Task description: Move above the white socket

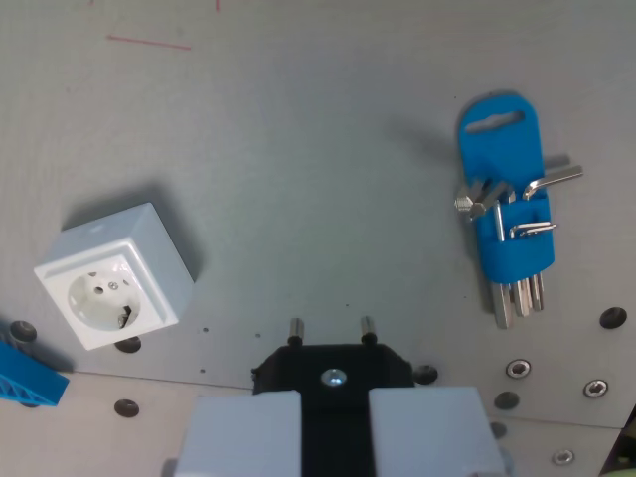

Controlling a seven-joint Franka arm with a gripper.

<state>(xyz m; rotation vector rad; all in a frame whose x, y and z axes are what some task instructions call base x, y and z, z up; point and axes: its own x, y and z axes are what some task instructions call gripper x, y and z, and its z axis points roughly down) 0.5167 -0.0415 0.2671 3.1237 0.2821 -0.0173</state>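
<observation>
Closest to us, the gripper (334,422) is clamped on a black plug (333,366), its two pins pointing to 12 o'clock. At 9 o'clock sits the white socket (112,276), well apart. Blue key holder (507,214) lies at 2 o'clock. Moving over looks not done yet.

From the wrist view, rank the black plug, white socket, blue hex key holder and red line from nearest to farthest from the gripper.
1. Black plug: held in the gripper, pins pointing up the image.
2. White socket: toward the wrist view's left, on the table.
3. Blue hex key holder: toward the wrist view's upper right; a close call with the socket.
4. Red line: top left, farthest.
</observation>
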